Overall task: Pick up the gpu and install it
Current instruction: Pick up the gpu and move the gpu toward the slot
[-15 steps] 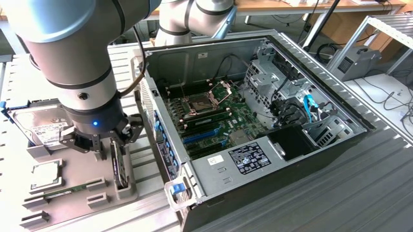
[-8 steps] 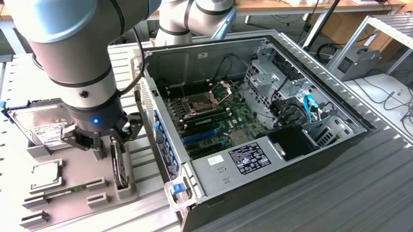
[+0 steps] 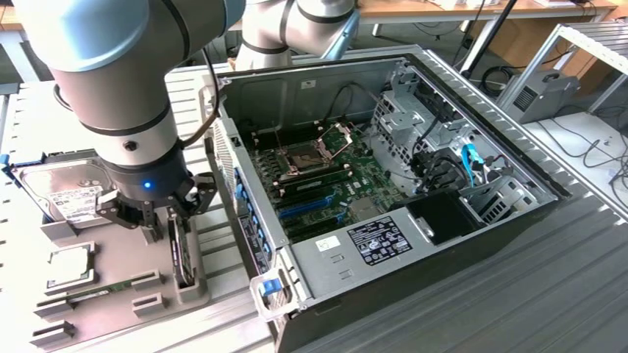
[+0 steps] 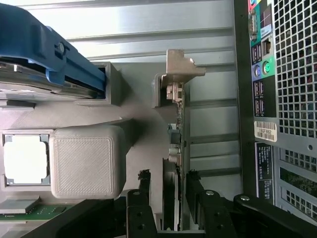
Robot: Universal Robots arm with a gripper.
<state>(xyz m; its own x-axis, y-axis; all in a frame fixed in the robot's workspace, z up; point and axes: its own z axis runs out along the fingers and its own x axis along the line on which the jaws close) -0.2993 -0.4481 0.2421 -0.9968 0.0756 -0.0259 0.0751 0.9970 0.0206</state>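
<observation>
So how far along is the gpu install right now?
Nothing is finished yet. The open gripper is down at the grey holder, a finger on each side of the gpu, which stands on edge in its slot, not gripped or lifted. Left: the pick-up and the whole install; the blue slots inside the case hold no card.

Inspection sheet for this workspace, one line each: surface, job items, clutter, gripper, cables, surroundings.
Surface: ribbed metal table carrying a grey parts fixture.
Job's things: gpu standing on edge in its fixture slot; open computer case alongside.
Clutter: hard drive, processor and memory stick in the fixture.
Gripper: gripper open, fingers on either side of the gpu.
Cables: black and blue cables inside the case.
Surroundings: wooden bench behind.
</observation>
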